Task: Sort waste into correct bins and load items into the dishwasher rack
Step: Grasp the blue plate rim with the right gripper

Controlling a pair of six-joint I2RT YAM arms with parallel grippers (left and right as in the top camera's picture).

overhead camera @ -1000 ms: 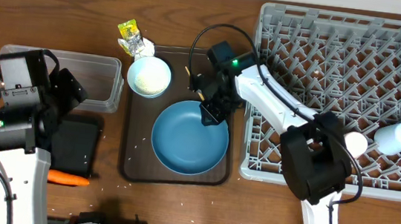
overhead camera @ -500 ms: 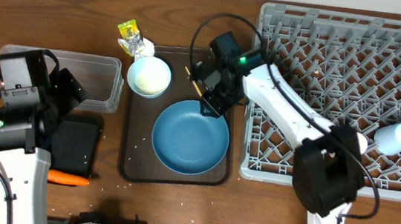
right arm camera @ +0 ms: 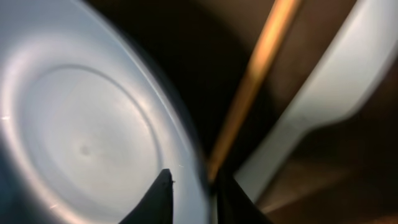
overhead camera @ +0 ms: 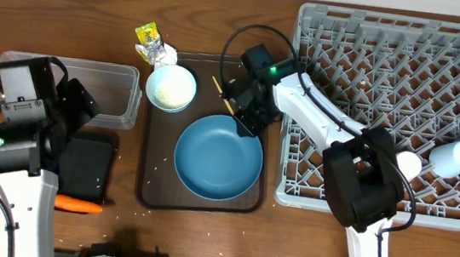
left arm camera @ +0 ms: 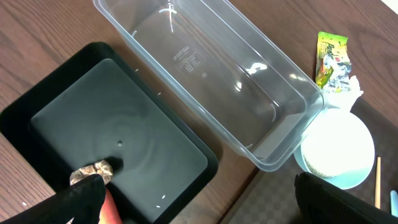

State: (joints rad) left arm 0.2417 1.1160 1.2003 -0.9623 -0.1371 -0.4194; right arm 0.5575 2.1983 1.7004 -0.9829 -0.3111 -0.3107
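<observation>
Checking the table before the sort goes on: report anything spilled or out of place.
Rice grains are scattered on the table by the brown tray's left side, and the carrot lies in the black tray.

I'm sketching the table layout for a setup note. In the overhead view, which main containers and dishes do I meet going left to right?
clear tub → white bowl → blue plate → dishwasher rack
</observation>
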